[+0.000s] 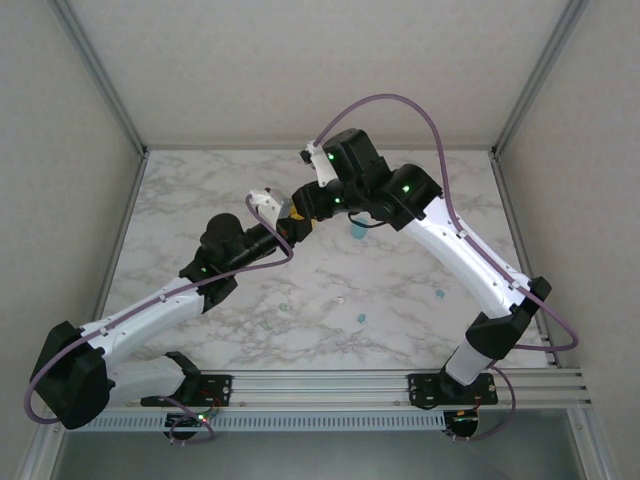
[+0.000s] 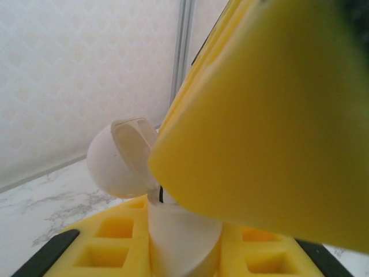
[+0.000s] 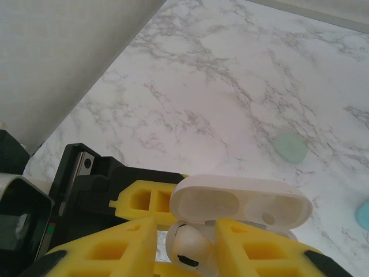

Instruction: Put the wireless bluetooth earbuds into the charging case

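- Yellow foam fingers (image 3: 127, 248) of the right gripper (image 3: 185, 229) stand a little apart, with a white earbud (image 3: 187, 249) between them. I cannot tell if they press it or are just free of it.
- The earbud sits low in the white charging case (image 3: 242, 203), whose lid is swung open just ahead of these fingertips.
- The left gripper (image 2: 184, 236) is closed tight on the lower body of the case and holds it upright, opposite the right gripper.
- Farther ahead of the right gripper, on the marble table (image 3: 230, 86), a small pale green round spot lies well apart from the case.
- A blue-teal round spot lies to the right of the green one.
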Controlling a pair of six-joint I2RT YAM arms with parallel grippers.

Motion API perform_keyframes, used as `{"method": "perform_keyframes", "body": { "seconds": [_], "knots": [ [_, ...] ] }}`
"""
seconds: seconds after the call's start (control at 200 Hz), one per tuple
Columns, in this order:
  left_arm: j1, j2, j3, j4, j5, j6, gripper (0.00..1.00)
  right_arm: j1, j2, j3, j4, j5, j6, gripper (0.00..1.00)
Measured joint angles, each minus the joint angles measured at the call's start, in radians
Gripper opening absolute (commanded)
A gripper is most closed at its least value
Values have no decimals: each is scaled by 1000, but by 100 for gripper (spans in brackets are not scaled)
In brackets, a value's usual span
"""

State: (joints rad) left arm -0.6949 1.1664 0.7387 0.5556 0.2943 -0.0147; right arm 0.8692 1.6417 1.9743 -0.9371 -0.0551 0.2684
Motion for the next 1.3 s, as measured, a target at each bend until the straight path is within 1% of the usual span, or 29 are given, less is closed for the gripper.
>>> {"method": "perform_keyframes", "body": {
  "seconds": [0.18,0.235,0.471,0.526,0.611,0.646,0.686,0.706,0.861,1.051,1.301],
  "knots": [
    [0,0,0,1,0,0,12,0,-6,-6,10,3,31,39],
    [0,0,0,2,0,0,12,0,-19,-21,21,3,45,43],
    [0,-1,0,19,0,1,12,-1,-146,-118,77,10,91,44],
    [0,-1,0,23,0,0,12,-3,-166,-126,87,9,95,42],
    [0,-1,0,28,4,0,12,-8,-175,-126,93,8,107,34],
    [0,-2,0,29,4,1,11,-10,-175,-126,93,5,112,29],
    [0,-2,0,31,4,0,11,-13,-174,-129,95,-2,115,21],
    [0,-2,0,31,4,1,11,-15,-174,-132,98,-9,116,19],
    [0,-12,0,31,9,0,11,-21,-159,-135,103,-51,121,18],
    [1,-29,-1,21,11,0,11,-21,-117,-135,92,-50,120,17],
    [1,-30,-1,15,16,0,11,-21,-117,-135,88,-44,113,19]
  ]
}}
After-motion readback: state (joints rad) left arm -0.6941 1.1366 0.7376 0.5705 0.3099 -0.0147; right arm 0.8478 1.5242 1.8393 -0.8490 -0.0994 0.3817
